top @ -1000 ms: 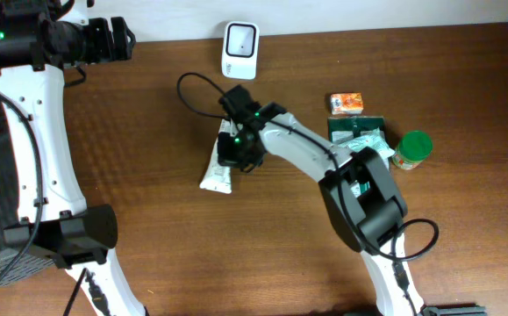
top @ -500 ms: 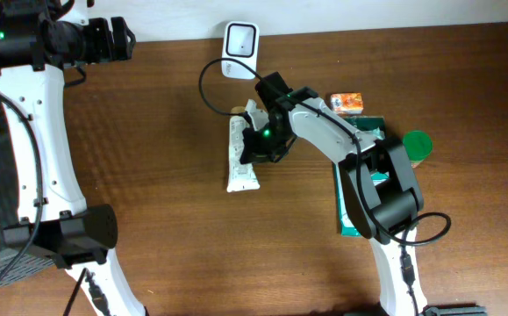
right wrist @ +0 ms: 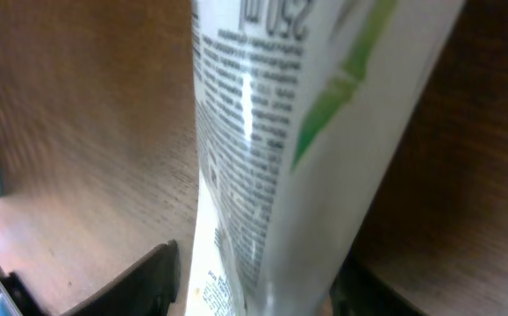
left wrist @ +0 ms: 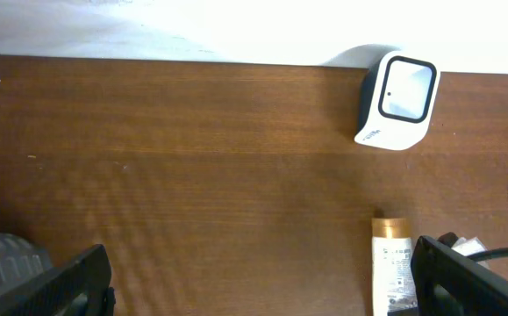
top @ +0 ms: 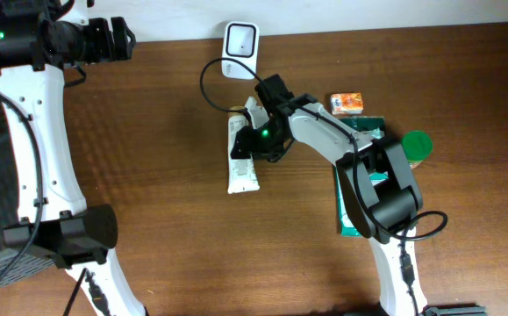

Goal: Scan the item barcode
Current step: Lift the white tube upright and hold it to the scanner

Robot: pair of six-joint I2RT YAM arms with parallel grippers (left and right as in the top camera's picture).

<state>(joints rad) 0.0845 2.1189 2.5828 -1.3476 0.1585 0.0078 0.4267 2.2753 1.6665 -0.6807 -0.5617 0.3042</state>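
overhead, right gripper (top: 258,145) straddles the white tube (top: 241,175) lying near the scanner (top: 240,41); gripped or slack, cannot tell; left gripper (left wrist: 262,279) gapes wide, empty

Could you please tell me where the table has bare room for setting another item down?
The widest bare wood lies between the left arm and the white tube. Another open stretch runs in front of the tube, toward the right arm's base. It is crowded right of the right gripper: orange box, green packet, green-lidded jar.
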